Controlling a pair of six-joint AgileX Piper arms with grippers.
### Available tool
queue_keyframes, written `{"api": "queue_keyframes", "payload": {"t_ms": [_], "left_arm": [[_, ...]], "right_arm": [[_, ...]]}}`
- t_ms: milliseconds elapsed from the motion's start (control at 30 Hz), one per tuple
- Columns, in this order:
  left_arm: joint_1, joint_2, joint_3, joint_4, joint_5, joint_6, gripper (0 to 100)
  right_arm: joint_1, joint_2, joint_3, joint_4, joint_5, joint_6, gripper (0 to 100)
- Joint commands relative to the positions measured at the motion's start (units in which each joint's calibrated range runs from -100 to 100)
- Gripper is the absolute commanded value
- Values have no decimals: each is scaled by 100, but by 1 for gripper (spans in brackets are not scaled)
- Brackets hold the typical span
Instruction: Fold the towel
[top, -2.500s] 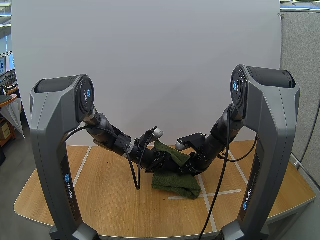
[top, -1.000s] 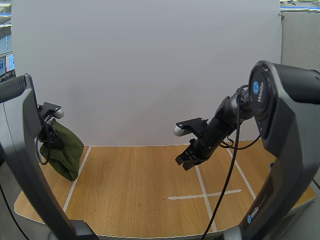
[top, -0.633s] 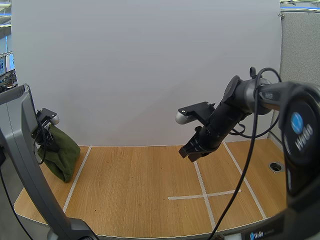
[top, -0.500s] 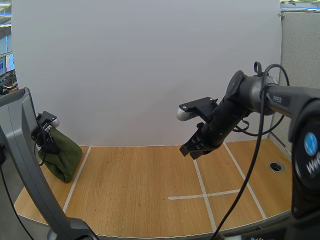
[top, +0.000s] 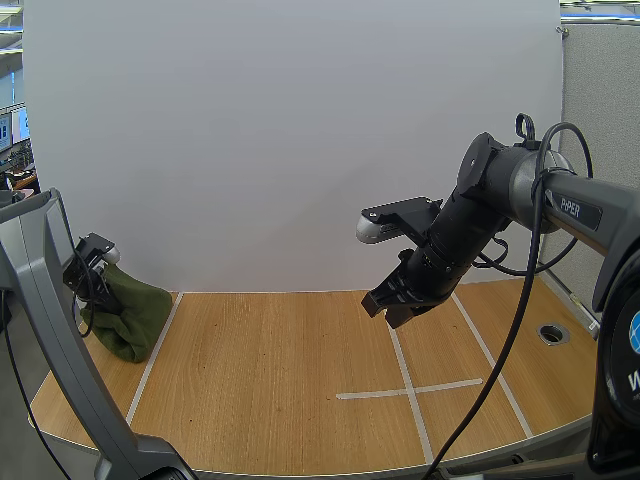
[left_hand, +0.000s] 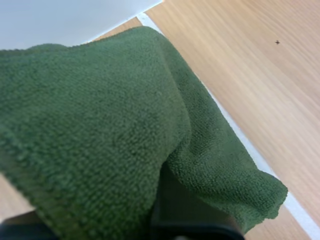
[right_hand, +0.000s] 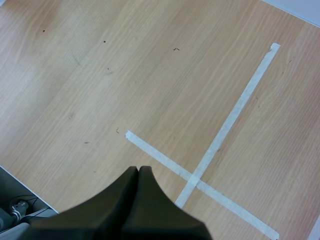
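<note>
— Where is the towel (top: 128, 315) sitting?
— Bunched at the table's (top: 280, 380) far left edge, with the left gripper (top: 98, 283) pinching it.
— And the right gripper (top: 388, 306)?
— Hovering centre-right, fingers pressed together, empty. No neat fold is showing, but I'd judge folding is done and the towel is being put aside.

Wooden table (top: 270, 380). White tape cross (top: 410, 390) at 5 o'clock on it, its long strip running toward 12 o'clock. Second tape strip (top: 152, 355) at 9 o'clock. Small round hole (top: 548, 334) at 3 o'clock. White backdrop panel (top: 290, 130) behind the table.
</note>
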Motion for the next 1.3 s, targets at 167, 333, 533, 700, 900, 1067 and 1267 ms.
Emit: {"api": "queue_keyframes", "payload": {"t_ms": [167, 333, 533, 700, 900, 1067, 1267], "left_arm": [[13, 101, -228, -24, 91, -48, 0], [19, 101, -228, 2, 91, -110, 0], [19, 101, -228, 34, 91, -226, 0], [46, 101, -228, 144, 91, -394, 0], [206, 101, -203, 140, 91, -459, 0], [241, 101, -161, 108, 91, -459, 0], [226, 101, 10, -94, 91, -448, 0]], "right_arm": [[2, -71, 6, -34, 97, 52, 0], [2, -71, 6, -34, 97, 49, 0], [2, -71, 6, -34, 97, 49, 0], [2, -71, 6, -34, 97, 49, 0], [2, -71, 6, -34, 97, 29, 0], [2, -71, 6, -34, 97, -24, 0], [2, -71, 6, -34, 97, -24, 0]]}}
